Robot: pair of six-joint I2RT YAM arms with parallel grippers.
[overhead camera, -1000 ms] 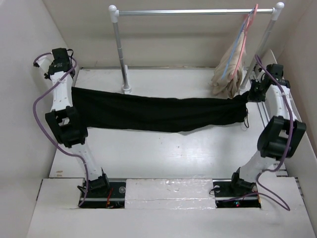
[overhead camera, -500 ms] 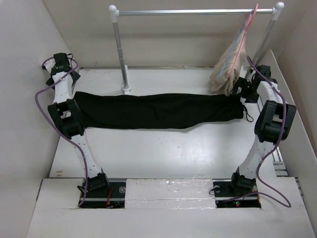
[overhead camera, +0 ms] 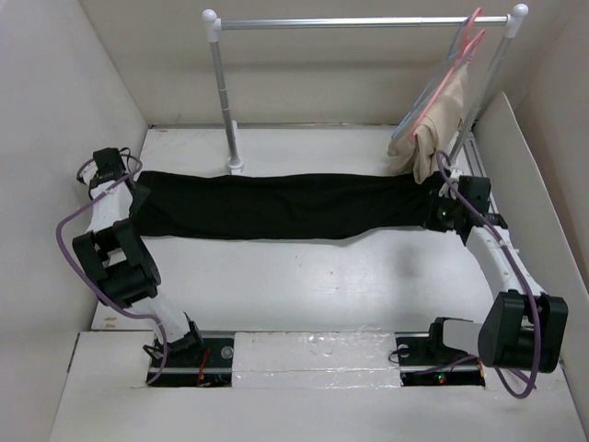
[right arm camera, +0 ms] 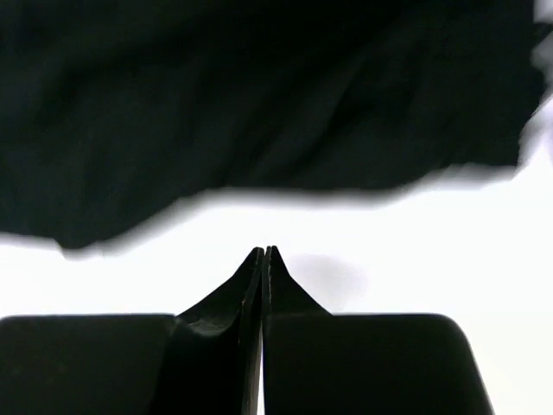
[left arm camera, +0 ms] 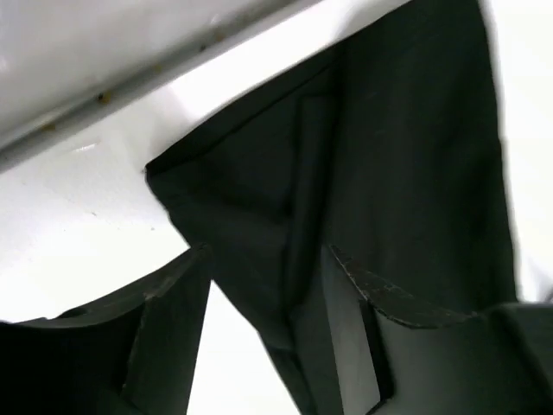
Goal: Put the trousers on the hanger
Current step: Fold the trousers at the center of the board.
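1. Although the top view hides both sets of fingertips under the wrists, my wrist cameras show them.
2. Left gripper (left arm camera: 268, 328): the jaws stand partly apart, straddling a fold at the left end of the trousers (overhead camera: 285, 207). White table shows beside the fold, so nothing is pinched.
3. Right gripper (right arm camera: 263, 252): the fingers are pressed together with nothing between them, tips over bare table (overhead camera: 304, 276), just short of the blurred black cloth.
4. I see the trousers lying flat across the table, from one arm to the other.
5. The hanger (overhead camera: 428, 92) hangs on the rail (overhead camera: 359, 22), its lower part lost behind the beige garment (overhead camera: 433, 138).
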